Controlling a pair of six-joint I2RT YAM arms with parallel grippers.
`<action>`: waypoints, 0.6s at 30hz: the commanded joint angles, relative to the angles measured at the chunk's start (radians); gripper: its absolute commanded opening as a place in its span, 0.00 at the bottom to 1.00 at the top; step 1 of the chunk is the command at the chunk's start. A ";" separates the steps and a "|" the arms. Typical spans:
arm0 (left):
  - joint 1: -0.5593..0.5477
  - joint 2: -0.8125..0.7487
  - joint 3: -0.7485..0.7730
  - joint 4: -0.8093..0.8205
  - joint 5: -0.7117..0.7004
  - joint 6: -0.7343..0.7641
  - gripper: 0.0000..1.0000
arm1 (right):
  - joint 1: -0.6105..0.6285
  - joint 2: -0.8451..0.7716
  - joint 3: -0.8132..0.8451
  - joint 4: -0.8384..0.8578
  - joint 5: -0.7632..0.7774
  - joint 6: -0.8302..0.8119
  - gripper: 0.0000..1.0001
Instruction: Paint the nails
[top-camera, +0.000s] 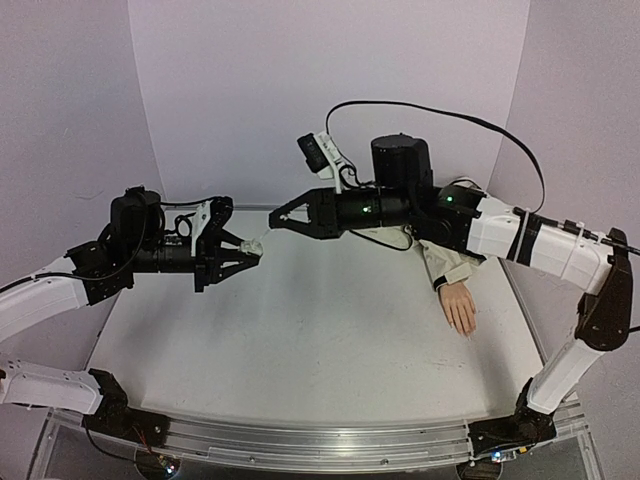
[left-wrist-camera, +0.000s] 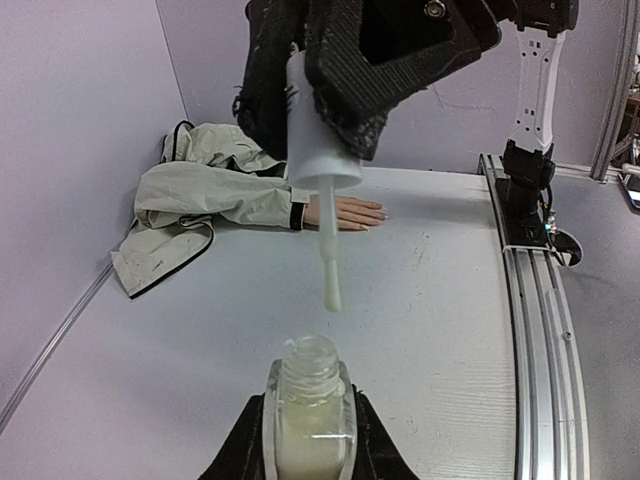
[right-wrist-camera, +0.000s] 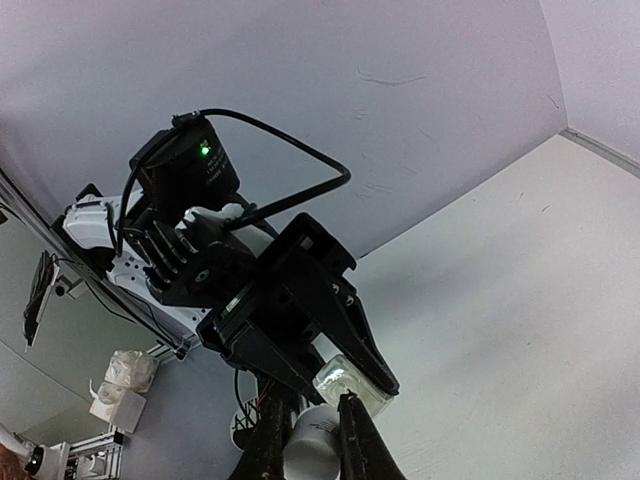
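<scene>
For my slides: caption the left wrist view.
Left gripper holds the open polish bottle; right gripper holds its brush cap above, mannequin hand lying behind.

Left gripper (top-camera: 255, 256) and right gripper (top-camera: 272, 219) point inward at each other, nearly tip to tip (both clamped shut)

From the R wrist cam we're looking past our own right gripper (right-wrist-camera: 310, 425), fingers pinched on a white cap (right-wrist-camera: 305, 458) at the bottom edge. Just above it, the left gripper (right-wrist-camera: 360, 380) pokes in w/ a small clear bottle (right-wrist-camera: 345, 385) clamped btwn its black fingers. Green light (right-wrist-camera: 205, 150) glows on the cam behind it, black cable (right-wrist-camera: 300, 150) loops over. White table (right-wrist-camera: 520, 300) on the right, pale wall (right-wrist-camera: 350, 70) up top.
</scene>
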 joint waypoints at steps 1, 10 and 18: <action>0.002 -0.005 0.009 0.057 0.007 0.009 0.00 | 0.009 0.011 0.085 0.004 0.009 -0.033 0.00; 0.002 -0.004 0.009 0.055 0.007 0.008 0.00 | 0.020 0.039 0.121 -0.056 0.051 -0.063 0.00; 0.002 -0.002 0.008 0.056 0.003 0.006 0.00 | 0.026 0.050 0.136 -0.085 0.065 -0.078 0.00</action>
